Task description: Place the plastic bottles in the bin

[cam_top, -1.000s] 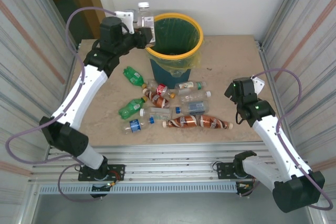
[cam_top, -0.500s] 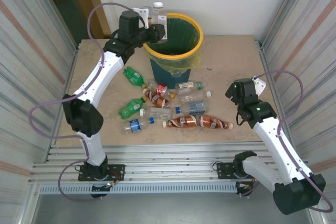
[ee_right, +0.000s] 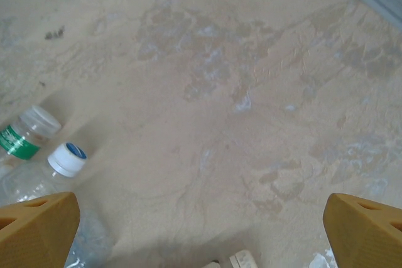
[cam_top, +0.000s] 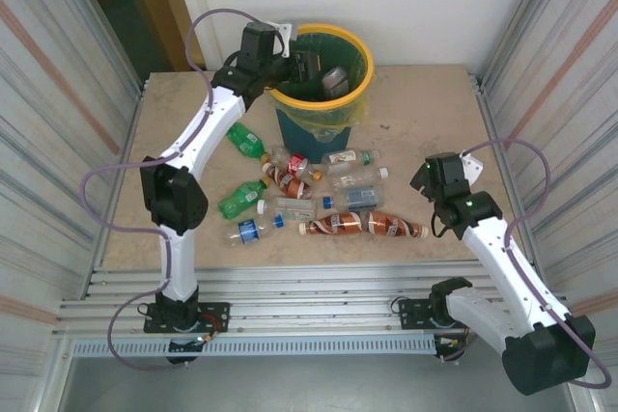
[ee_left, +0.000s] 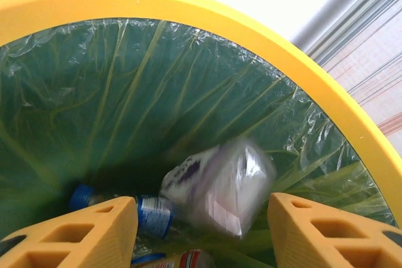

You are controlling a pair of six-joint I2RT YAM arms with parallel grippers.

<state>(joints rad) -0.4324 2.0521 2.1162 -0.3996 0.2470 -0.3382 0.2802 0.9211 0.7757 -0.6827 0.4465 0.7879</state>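
The bin [cam_top: 359, 92], dark teal with a yellow rim and a green liner, stands at the back of the table. My left gripper [cam_top: 307, 65] hangs over its left rim, jaws open. A clear plastic bottle [cam_top: 336, 81] is loose inside the bin mouth. In the left wrist view it is a blur [ee_left: 220, 186] beyond my fingers [ee_left: 94, 230], above other bottles [ee_left: 154, 214] at the bottom of the bin [ee_left: 188, 10]. Several plastic bottles lie on the table: green [cam_top: 247, 141], brown [cam_top: 362, 225], clear [cam_top: 352, 156]. My right gripper [cam_top: 423, 176] is open over bare table.
The right gripper [ee_right: 201, 218] looks down on bare beige tabletop, with two clear bottles [ee_right: 66, 158] [ee_right: 25, 136] at its left. Corrugated metal walls [cam_top: 58, 94] close both sides, and a white wall stands behind the bin. Open table lies right of the bottle cluster.
My left arm swung right from beside the bin to over its rim with the clear bottle, then the jaws opened and the bottle dropped into the bin. The right arm barely shifted.
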